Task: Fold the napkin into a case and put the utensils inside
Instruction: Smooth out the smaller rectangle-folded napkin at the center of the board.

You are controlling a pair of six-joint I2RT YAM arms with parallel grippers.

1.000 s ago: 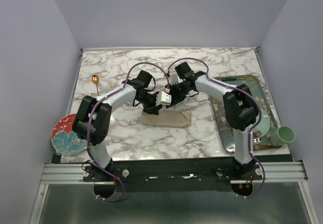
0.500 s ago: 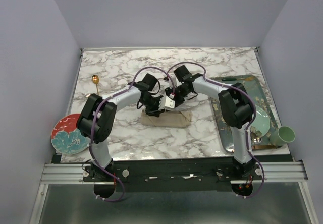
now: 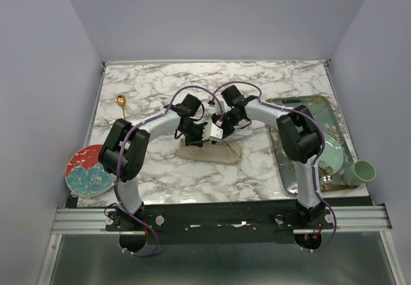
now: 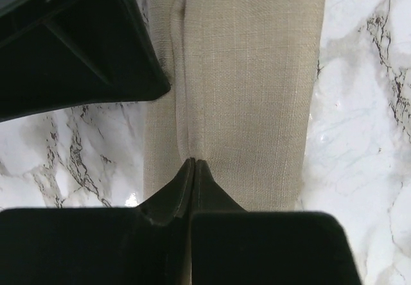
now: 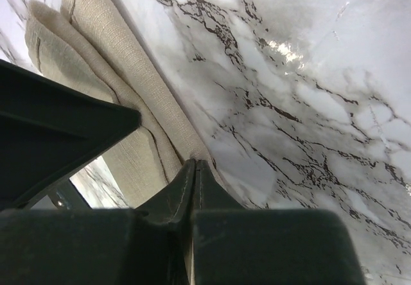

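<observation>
Red plate [image 3: 83,171]: at the near left corner of the table [image 3: 276,79]; well apart from the work
Green cup [image 3: 361,171]: at the near right, just past the edge of the tray [image 3: 324,113]; a pale blue-green plate [image 3: 334,155] lies on that tray
Napkin [image 3: 215,151]: in the middle of the table; folded into a long narrow strip; it lies flat with a soft crease along it; I think it is not a finished case yet
Left claw [image 4: 193,164]: clenched; its two tips meet and nip the napkin right at the crease
Right claw [image 5: 194,164]: clenched too; its tips press together at the napkin's edge and seem to nip it; it sits just beside the left claw, over the middle of the strip
Step now: I think both claws have hold of the cloth to make the next fold
How to do it well: lift only a little; move both claws together at one speed so the strip does not twist; keep the edge straight; lay it down even with the other edge; let go only when the cloth lies flat; take care that the two claws do not bump, as they are very close
Spoon [image 3: 121,101]: gold; far left on the table; well apart from the napkin; it is for later
Table: white marble look with dark veins; smooth and shiny, so the cloth may slide
Room: plain pale purple walls [image 3: 212,15] on three sides
</observation>
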